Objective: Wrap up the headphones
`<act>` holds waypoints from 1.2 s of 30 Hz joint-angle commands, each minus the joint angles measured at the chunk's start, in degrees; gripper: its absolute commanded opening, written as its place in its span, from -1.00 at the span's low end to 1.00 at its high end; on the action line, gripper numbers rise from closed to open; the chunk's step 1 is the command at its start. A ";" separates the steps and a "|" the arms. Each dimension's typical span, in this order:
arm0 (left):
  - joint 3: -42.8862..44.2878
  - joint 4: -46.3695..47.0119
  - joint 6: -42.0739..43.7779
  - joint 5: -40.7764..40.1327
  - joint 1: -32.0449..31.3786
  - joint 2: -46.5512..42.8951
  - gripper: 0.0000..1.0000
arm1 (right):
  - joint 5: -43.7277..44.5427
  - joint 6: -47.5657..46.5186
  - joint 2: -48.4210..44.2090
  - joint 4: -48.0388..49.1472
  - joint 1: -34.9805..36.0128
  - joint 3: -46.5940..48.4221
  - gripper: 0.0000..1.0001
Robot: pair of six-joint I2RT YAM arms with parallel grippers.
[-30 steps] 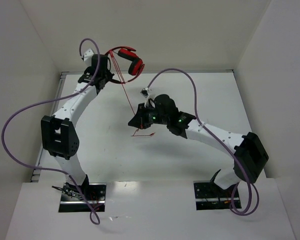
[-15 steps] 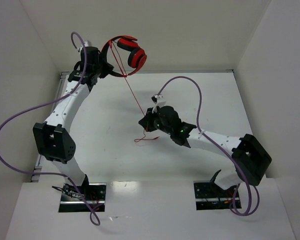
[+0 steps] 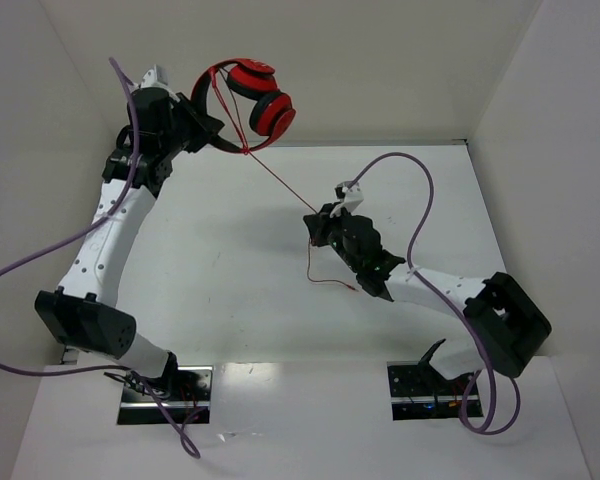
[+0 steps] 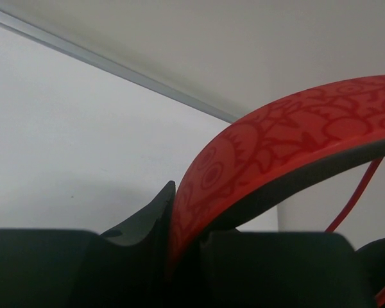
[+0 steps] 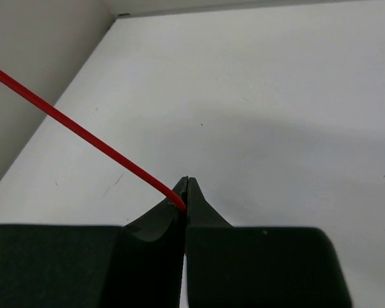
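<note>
Headphones (image 3: 263, 100) aloft — cups (image 3: 272, 117) hidden from the left wrist
Left gripper (image 4: 186, 239) clamps band (image 4: 276, 135), right gripper (image 5: 185, 192) pinches cord (image 5: 83, 135) — white table (image 3: 220, 270) below.

No lettering, brand or number is legible; the headphones (image 4: 276, 138) carry only a doodle pattern.

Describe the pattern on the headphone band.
The band is red with darker red cartoon doodles; the left wrist view shows it best.
</note>
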 commanded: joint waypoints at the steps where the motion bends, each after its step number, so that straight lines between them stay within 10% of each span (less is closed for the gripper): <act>1: 0.28 12.43 -6.95 6.42 1.45 -7.40 -1.00 | 1.51 -3.86 1.02 4.74 -0.89 -2.94 -0.99; 19: -0.97 11.46 -11.89 2.39 1.45 -17.78 -1.00 | -9.30 -1.32 14.91 10.55 -0.89 6.64 -0.96; 36: -0.34 10.94 -10.42 8.69 1.45 -18.04 -1.00 | -0.26 -9.04 21.59 6.43 -3.07 13.84 -0.99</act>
